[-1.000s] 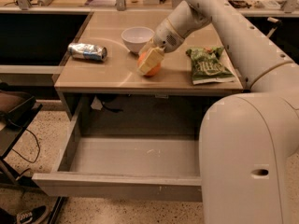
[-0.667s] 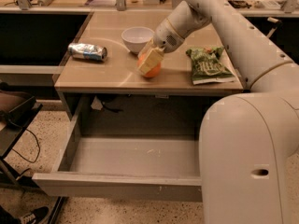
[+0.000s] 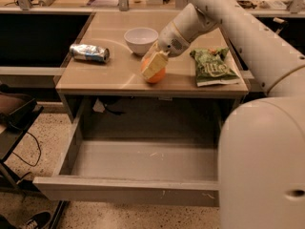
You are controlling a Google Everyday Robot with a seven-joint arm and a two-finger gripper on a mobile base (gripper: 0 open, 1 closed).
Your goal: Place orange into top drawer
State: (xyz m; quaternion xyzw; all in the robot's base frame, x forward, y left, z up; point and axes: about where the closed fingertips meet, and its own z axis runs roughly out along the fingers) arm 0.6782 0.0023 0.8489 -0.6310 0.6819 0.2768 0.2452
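The orange point(image 3: 157, 75) sits on the wooden tabletop point(image 3: 109, 73) near its front edge, just in front of the white bowl. My gripper point(image 3: 153, 65) reaches down from the upper right and its pale fingers point(image 3: 154, 66) are closed around the orange's top and left side. The top drawer point(image 3: 143, 161) is pulled out below the table, a wide shallow grey tray with a scuffed floor and a flat front panel point(image 3: 128, 191); nothing lies in it.
A white bowl point(image 3: 141, 39) stands behind the orange. A silver can point(image 3: 89, 53) lies on its side at the table's left. A green chip bag point(image 3: 212, 67) lies at the right. My white arm and base point(image 3: 262, 166) fill the right foreground.
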